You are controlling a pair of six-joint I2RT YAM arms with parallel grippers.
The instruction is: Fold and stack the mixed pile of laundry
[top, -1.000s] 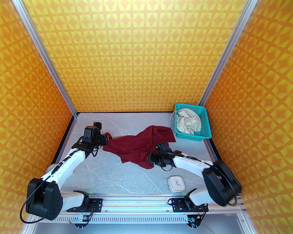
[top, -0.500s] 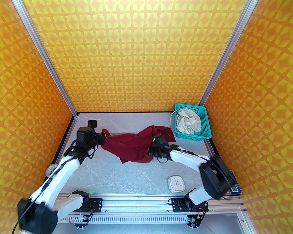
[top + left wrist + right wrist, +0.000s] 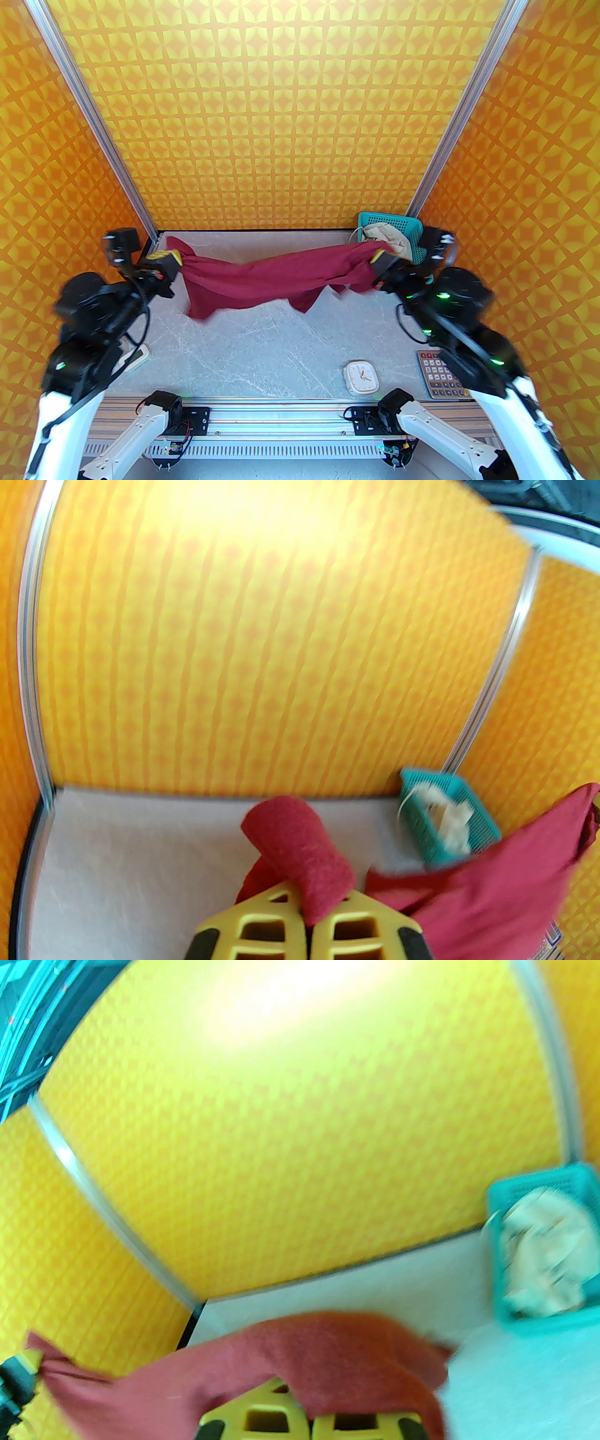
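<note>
Two closed tools: left gripper [image 3: 166, 260] clamped on one end of shirt [image 3: 281, 276], right gripper [image 3: 379, 258] clamped on the other end. Shirt, maroon, slung between them above table [image 3: 281, 342], middle sagging. Shorts [image 3: 391, 236], cream, crumpled in teal basket [image 3: 389, 219], far right corner. Clock [image 3: 360, 376] and calculator [image 3: 440, 375] on near right of table

The left arm [image 3: 86, 304] at 8 o'clock and the right arm [image 3: 461, 295] at 4 o'clock are white with fat black joints, thin black cables [image 3: 146, 323] and tiny green lights [image 3: 440, 296]. Yellow fingers [image 3: 262, 925] have holes
</note>
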